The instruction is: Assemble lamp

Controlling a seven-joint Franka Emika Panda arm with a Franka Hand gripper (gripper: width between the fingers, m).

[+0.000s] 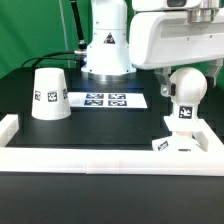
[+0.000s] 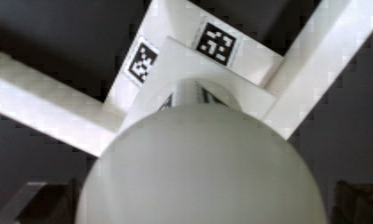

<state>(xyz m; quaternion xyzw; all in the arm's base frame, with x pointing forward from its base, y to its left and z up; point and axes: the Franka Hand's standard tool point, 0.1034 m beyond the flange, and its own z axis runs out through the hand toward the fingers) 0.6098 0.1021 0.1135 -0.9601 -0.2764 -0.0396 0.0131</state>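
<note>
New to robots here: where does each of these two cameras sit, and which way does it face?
Exterior view: off the arm, looking across the black table toward the robot's white arm; also sees the tapered white plastic shade, the marker board and the long white border rails.
Wrist view: on the wrist, looking down over the round white bulb to the small square tagged base; grey blurs flanking the bulb may be gripper fingers.
Shared: the bulb standing on the base.

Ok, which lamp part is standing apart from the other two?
The shade, the tapered cup at the exterior view's left; the bulb is directly above the base at that view's right.
</note>
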